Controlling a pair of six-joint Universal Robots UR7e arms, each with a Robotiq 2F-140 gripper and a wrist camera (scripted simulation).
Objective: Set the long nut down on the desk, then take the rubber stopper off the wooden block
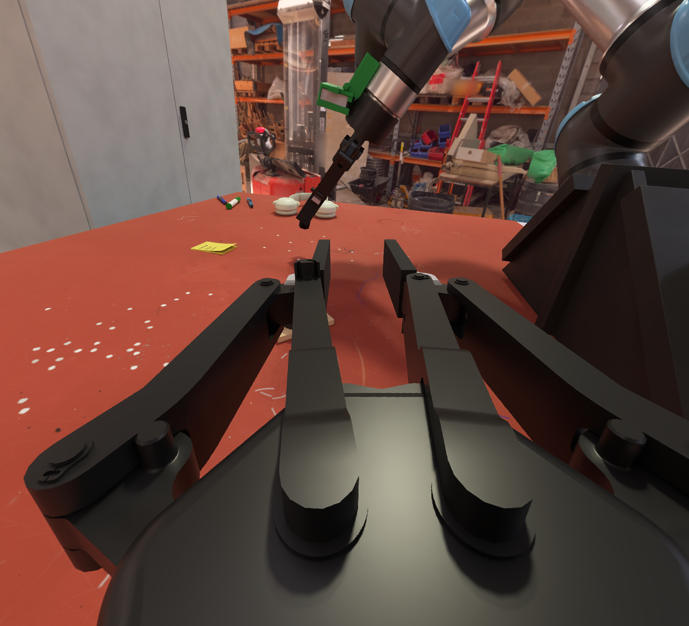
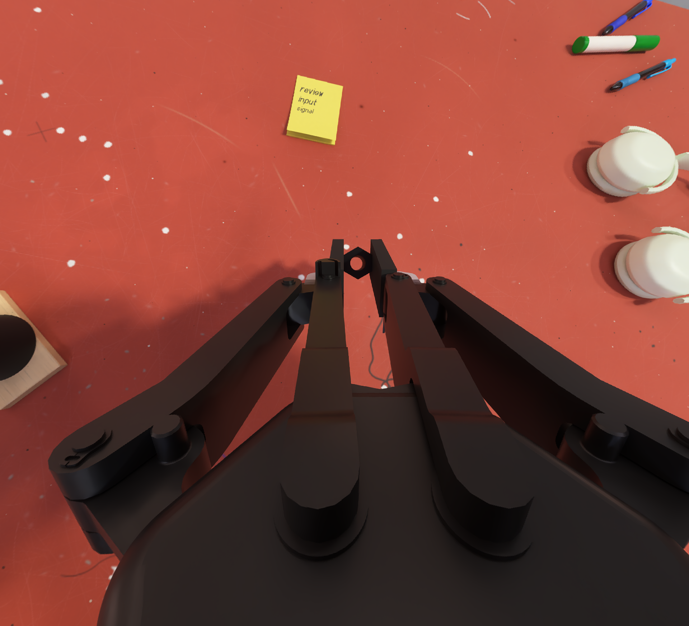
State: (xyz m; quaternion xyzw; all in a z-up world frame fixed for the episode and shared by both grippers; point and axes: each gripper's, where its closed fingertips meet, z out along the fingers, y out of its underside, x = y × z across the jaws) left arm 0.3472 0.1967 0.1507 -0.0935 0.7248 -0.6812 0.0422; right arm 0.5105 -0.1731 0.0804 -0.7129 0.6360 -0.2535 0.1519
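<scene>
Your right gripper pinches the nut, seen end-on with its bore facing the camera, above the desk. Whether the nut touches the surface cannot be told. Bare desk lies ahead of and to the left of the fingertips. The nearest item ahead is the yellow note pad; it carries handwriting, not reproduced here.

To the right of that gripper lie white headphones, well apart from the fingers. Beyond them a dark blue pen, a green-capped marker and a light blue pen sit near the desk's far edge, where grey floor shows.

The block sits at the left margin of the right wrist view, with the stopper on top, both cut by the frame.

Your left gripper is spread and holds nothing. Open desk lies between its fingers. A corner of the block shows under its left finger; the stopper is hidden there. The right arm's pedestal stands close on its right. The right gripper hangs ahead, above the desk, near the headphones.

No brand marks are legible.
</scene>
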